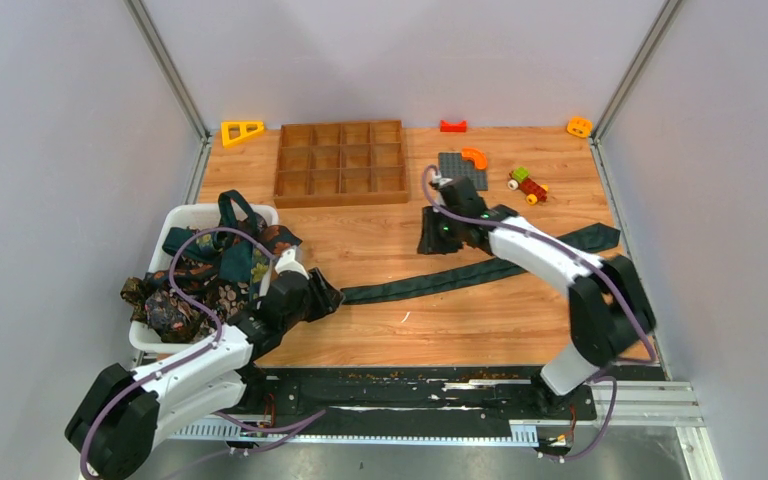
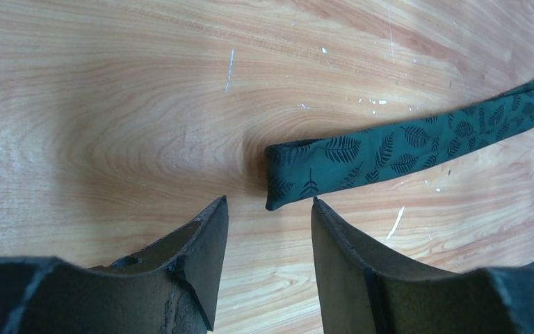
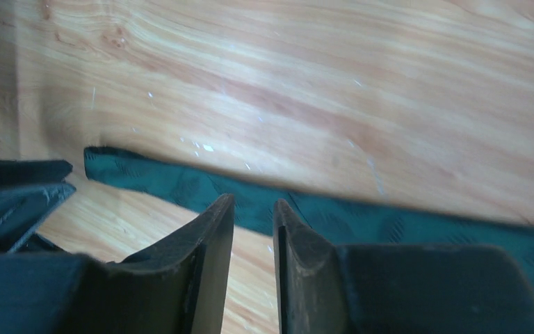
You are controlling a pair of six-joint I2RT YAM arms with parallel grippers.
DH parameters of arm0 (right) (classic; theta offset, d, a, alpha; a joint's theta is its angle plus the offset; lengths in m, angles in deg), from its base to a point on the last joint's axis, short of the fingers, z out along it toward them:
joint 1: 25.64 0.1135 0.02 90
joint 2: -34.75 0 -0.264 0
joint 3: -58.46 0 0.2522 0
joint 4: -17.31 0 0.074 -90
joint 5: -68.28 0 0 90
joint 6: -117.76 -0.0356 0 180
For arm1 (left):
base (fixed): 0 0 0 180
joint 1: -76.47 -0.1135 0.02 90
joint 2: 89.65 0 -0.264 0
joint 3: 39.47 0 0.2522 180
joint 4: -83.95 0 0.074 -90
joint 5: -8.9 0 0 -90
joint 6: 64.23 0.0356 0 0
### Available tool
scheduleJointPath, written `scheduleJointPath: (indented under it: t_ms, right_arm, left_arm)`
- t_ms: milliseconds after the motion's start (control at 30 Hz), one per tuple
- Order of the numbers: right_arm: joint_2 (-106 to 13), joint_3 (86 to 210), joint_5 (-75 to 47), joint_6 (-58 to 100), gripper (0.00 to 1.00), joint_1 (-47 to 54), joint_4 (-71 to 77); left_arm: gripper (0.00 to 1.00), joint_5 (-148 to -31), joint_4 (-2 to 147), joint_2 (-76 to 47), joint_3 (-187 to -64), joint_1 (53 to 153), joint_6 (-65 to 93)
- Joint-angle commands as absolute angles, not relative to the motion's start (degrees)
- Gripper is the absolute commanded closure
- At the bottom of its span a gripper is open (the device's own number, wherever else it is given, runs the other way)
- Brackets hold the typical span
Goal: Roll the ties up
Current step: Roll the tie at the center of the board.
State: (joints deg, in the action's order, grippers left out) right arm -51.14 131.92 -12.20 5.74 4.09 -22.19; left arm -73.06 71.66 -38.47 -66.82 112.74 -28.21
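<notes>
A long dark green tie with a leaf print lies flat across the wooden table, running from left of centre up to the right. Its narrow end sits just ahead of my left gripper, which is open with nothing between the fingers. My right gripper hovers beyond the tie's middle. Its jaws are open by a narrow gap with the tie showing below between them, and it passes behind the fingertips. Several more patterned ties are heaped in a white basket at the left.
A wooden compartment tray stands at the back centre. Small toys lie along the back: a yellow triangle, a red brick, an orange piece, a grey plate and a toy car.
</notes>
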Motion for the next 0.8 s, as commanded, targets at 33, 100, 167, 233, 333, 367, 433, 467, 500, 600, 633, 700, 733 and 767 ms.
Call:
scheduleJointPath:
  t_ms: [33, 100, 167, 233, 333, 367, 433, 467, 500, 600, 633, 700, 733, 767]
  right_arm:
    - [-66.1, 145.3, -14.3, 6.0, 0.78, 9.1, -27.7]
    - [-69.8, 148.3, -15.0, 6.1, 0.81, 9.5, -29.1]
    - [-72.7, 150.0, -15.4, 6.1, 0.84, 9.6, -31.0]
    - [-73.9, 150.2, -16.0, 5.9, 0.86, 10.0, -32.3]
    - [-73.1, 148.5, -16.9, 5.3, 0.88, 11.0, -32.6]
    - [-72.6, 147.8, -17.4, 5.1, 0.88, 11.4, -32.7]
    - [-71.5, 146.3, -17.7, 4.7, 0.88, 12.1, -32.7]
    - [-71.1, 145.6, -17.7, 4.4, 0.88, 12.4, -32.6]
    - [-70.7, 144.8, -17.6, 4.3, 0.89, 12.7, -32.4]
    - [-70.0, 143.0, -17.5, 3.8, 0.89, 13.3, -31.9]
    - [-70.0, 142.5, -17.5, 3.7, 0.89, 13.4, -32.0]
    - [-69.7, 142.2, -18.5, 3.5, 0.91, 13.8, -32.4]
    - [-69.2, 142.0, -19.1, 3.3, 0.91, 14.0, -32.4]
    - [-68.8, 141.9, -19.4, 3.3, 0.91, 14.1, -32.4]
  left_arm:
    - [0.46, -72.0, 71.3, -41.0, -66.0, 112.5, -28.6]
    - [0.46, -71.9, 70.9, -41.6, -65.7, 112.5, -28.5]
    - [0.46, -71.9, 70.5, -42.1, -65.5, 112.6, -28.5]
    - [0.47, -71.8, 70.4, -42.4, -65.3, 112.5, -28.3]
    - [0.47, -71.4, 70.4, -42.5, -65.0, 112.5, -28.2]
    - [0.47, -71.3, 70.5, -42.4, -65.0, 112.5, -28.1]
    - [0.47, -71.3, 71.0, -42.1, -65.0, 112.6, -28.1]
    - [0.47, -71.3, 71.2, -41.8, -65.1, 112.5, -28.0]
    - [0.47, -71.4, 71.3, -41.7, -65.1, 112.5, -28.0]
    - [0.47, -71.4, 71.7, -41.1, -65.3, 112.5, -27.9]
    - [0.47, -71.5, 71.9, -40.9, -65.3, 112.5, -27.9]
    - [0.48, -71.6, 72.1, -40.8, -65.3, 112.5, -28.0]
    - [0.48, -71.7, 72.1, -40.8, -65.2, 112.5, -28.0]
    - [0.48, -71.7, 72.1, -40.8, -65.2, 112.5, -28.0]
